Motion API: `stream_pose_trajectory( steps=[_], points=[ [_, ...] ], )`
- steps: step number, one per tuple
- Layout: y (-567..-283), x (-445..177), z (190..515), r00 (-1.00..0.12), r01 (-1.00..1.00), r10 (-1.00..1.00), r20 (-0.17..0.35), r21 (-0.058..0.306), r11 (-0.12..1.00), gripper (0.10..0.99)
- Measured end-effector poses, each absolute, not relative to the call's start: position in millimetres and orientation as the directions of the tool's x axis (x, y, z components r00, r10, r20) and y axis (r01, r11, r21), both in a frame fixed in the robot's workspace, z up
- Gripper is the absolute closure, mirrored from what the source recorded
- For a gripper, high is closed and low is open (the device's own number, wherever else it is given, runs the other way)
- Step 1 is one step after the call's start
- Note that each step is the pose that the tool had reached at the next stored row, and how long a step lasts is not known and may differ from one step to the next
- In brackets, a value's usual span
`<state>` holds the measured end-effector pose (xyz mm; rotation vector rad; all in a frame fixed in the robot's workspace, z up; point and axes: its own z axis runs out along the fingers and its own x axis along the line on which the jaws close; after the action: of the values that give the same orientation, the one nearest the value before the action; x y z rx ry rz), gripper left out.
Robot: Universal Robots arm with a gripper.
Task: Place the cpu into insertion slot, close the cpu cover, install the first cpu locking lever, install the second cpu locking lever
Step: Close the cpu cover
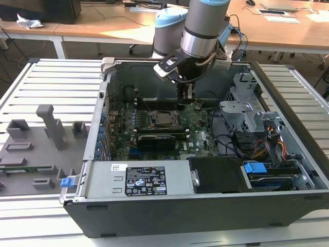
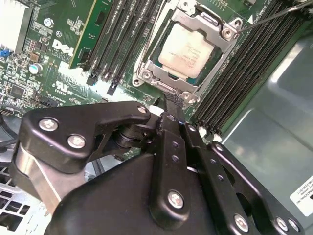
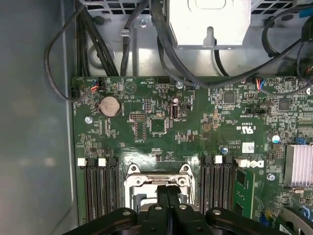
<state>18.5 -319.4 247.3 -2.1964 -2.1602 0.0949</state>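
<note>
On the exterior view's left, a grey holder tray (image 1: pixel 31 154) lay on the slatted metal worktop (image 1: pixel 51 77), beside the open computer case (image 1: pixel 180 218). Inside the case, a silver power supply (image 1: pixel 139 180) with a black label sat along the near wall. Behind it the green board (image 1: pixel 121 131) lay flat.

Near the board's middle the cpu (image 1: pixel 165 119) sat in the insertion slot (image 2: pixel 145 74), silver face up. In the second wrist view the cpu cover (image 2: pixel 221 51) lay flat over it, framing the chip in its window. A thin metal lever (image 2: pixel 274 14) ran away from one corner of the socket. Long black memory slots (image 3: pixel 98 191) flanked the socket on both sides.

Just to the exterior view's right of the socket, the arm reached down into the case and the end effector (image 1: pixel 186 100) hung low above the board. In both wrist views its black fingers (image 2: pixel 168 147) (image 3: pixel 161 196) were pressed together with nothing seen between them. Their tips were at the socket's edge, and whether they touched the metal could not be told.

Farther right stood a grey drive cage (image 1: pixel 247 110), with orange and yellow cables (image 1: pixel 272 146) and a blue tab (image 1: pixel 255 168) nearer the front.
</note>
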Motion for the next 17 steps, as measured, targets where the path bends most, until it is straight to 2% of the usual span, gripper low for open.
stream_pose_trajectory(
  steps=[1, 3, 6, 7, 8, 9, 17],
  points=[
    [-319, 16, 247, 0.017, 0.997, 1.0, -0.002, -0.076, -0.017, 0.98],
    [-319, 6, 246, 0.017, 1.0, 1.0, -0.001, -0.024, -0.017, 0.98],
    [-319, -1, 246, 0.017, 1.0, 1.0, 0.0, 0.026, -0.017, 0.98],
    [-319, -5, 245, 0.017, 0.999, 1.0, 0.0, 0.05, -0.017, 0.98],
    [-319, -13, 245, 0.017, 0.994, 1.0, 0.001, 0.105, -0.017, 0.98],
    [-319, -29, 243, 0.017, 0.991, 1.0, 0.002, 0.131, -0.017, 0.98],
    [-320, -47, 233, 0.017, 0.992, 1.0, -0.004, 0.129, -0.017, 0.98]
  ],
)
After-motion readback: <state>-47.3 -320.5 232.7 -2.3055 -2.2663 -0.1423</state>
